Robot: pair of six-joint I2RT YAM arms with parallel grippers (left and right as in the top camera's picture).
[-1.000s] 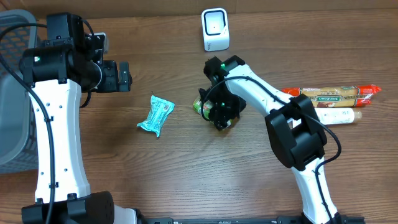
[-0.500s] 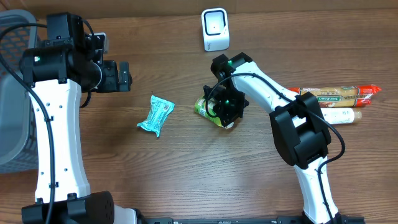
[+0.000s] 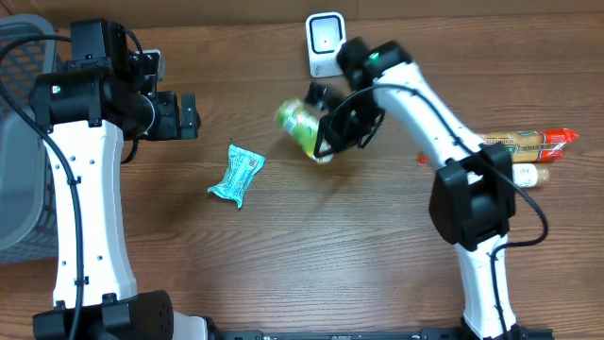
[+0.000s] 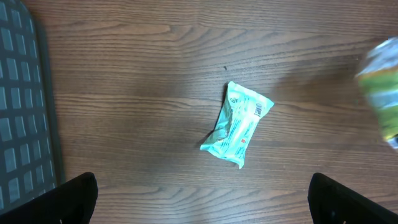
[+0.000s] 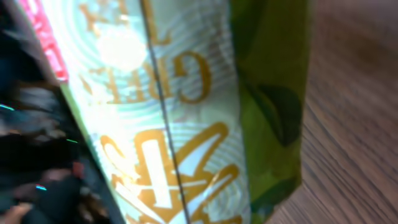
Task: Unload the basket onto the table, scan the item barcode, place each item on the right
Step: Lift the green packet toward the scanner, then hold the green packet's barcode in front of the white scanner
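The right claw [image 3: 326,130] is squeezed tight on a green packet [image 3: 300,126] and holds it up, just in front of the white scanner [image 3: 326,44] at the back of the table [image 3: 283,274]. The packet looks like it is off the wood, because a shadow sits under it. I think this is the carrying step: the packet is picked up but not yet scanned. Next, the claw needs to turn the packet so its barcode faces the scanner window and bring it closer. The right wrist view shows the packet [image 5: 186,112] very close, with gold letters and a seam, but no barcode that I can see, so it may be on the other side. Only the top view shows the scanner. The left claw [image 3: 186,115] is wide open, holds nothing and hangs well apart. Its own view looks down on a blue-green packet [image 4: 239,124] lying flat, with the green one [image 4: 380,93] blurry at the edge.
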